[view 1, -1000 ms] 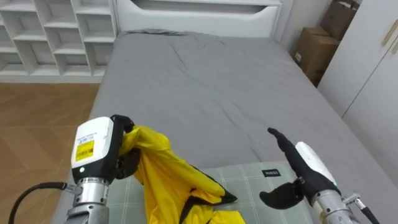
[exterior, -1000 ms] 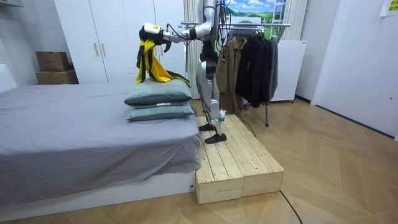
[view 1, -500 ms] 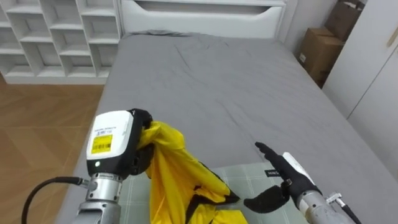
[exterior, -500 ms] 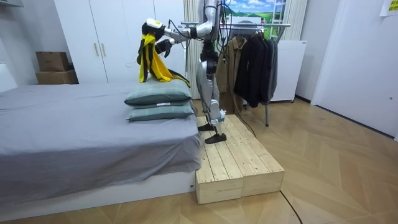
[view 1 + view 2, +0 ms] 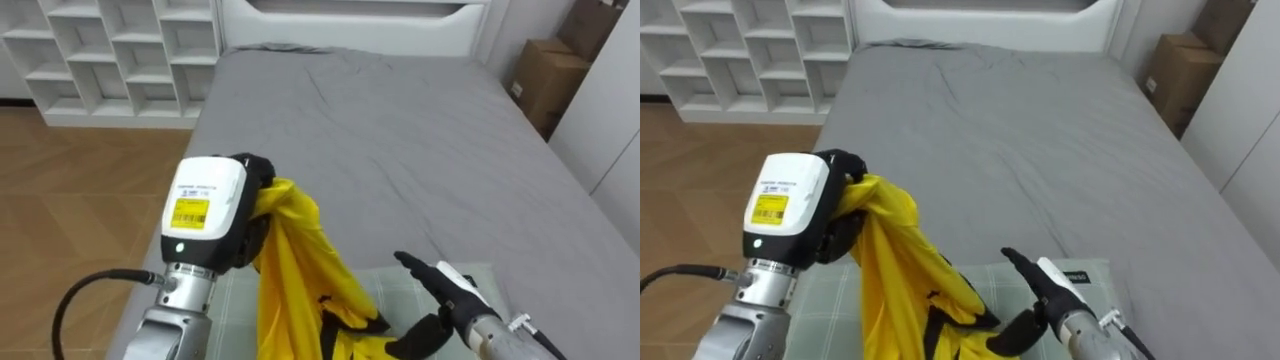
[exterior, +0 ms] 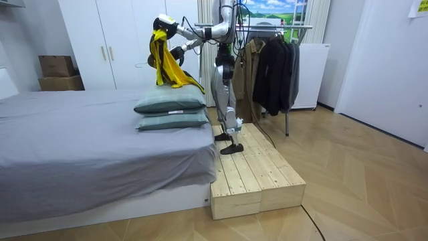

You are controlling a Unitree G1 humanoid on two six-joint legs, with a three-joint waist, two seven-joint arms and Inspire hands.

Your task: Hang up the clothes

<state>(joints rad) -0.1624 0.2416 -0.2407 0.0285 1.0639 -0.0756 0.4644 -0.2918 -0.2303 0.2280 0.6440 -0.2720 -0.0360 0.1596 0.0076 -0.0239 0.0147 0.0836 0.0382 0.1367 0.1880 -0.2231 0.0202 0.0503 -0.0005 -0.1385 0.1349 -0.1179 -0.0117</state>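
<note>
A yellow garment with black trim hangs from my left hand, whose fingers are curled round its top; its lower end trails down to the green pillows. My right hand is open with straight fingers beside the garment's lower part, just above the pillow. In the room view I stand on a wooden platform at the bed's end, left hand raised. Behind me a clothes rack holds dark coats.
The grey bed stretches ahead to a white headboard. White cube shelves stand at the left over a wooden floor. Cardboard boxes sit by white wardrobes at the right.
My left hand has lifted the yellow garment higher off the pillows. The right hand has drawn closer to the cloth. The eye view has shifted slightly.
</note>
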